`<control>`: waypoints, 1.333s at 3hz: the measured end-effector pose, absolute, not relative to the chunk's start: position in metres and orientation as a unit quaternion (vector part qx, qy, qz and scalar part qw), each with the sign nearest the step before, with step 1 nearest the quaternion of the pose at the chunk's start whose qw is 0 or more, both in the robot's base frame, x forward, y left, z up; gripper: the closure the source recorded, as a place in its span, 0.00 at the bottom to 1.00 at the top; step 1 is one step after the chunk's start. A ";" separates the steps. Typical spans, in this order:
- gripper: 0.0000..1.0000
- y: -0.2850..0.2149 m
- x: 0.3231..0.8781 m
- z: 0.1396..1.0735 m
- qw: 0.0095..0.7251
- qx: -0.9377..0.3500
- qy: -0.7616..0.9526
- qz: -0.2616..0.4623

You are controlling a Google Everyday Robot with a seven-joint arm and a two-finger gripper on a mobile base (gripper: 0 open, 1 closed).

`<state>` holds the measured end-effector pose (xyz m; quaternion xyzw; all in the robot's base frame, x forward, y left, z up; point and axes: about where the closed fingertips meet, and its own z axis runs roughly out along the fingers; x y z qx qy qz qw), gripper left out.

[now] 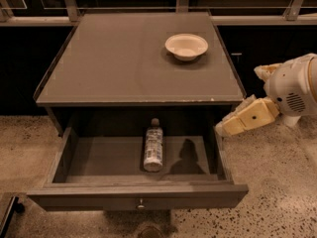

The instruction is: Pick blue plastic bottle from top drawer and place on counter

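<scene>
**Bottle stands in open drawer, gripper waits off to 3 o'clock**

Pulled out toward 6 o'clock beneath the counter: the top drawer, wide and shallow, with a small round knob at the centre of its front panel. Near the middle of the drawer floor is the blue plastic bottle, standing upright, cap up, white printed label in view. Well apart from both side walls, resting on the drawer floor alone.

At 3 o'clock from the bottle, outside the drawer's right wall and above the speckled floor — the gripper, beige, pointing toward 9 o'clock and tilted slightly down. Tip near the drawer's right rim, just below the counter's front right corner. Not in contact with the bottle. Impossible to tell from this angle whether spread or closed. Behind it, further toward 3 o'clock, the white rounded wrist of the arm.

On the drawer floor, just to 3 o'clock of the bottle, a dark shadow.

On the counter, at about 3 o'clock from its centre, a white round bowl — upright and well apart from the bottle below.
</scene>
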<state>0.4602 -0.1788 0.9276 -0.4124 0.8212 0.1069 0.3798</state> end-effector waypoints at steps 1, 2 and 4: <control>0.00 -0.178 0.461 0.914 0.384 -0.392 0.829 0.111; 0.00 -0.162 0.468 0.880 0.382 -0.351 0.842 0.149; 0.00 -0.112 0.484 0.828 0.389 -0.326 0.838 0.197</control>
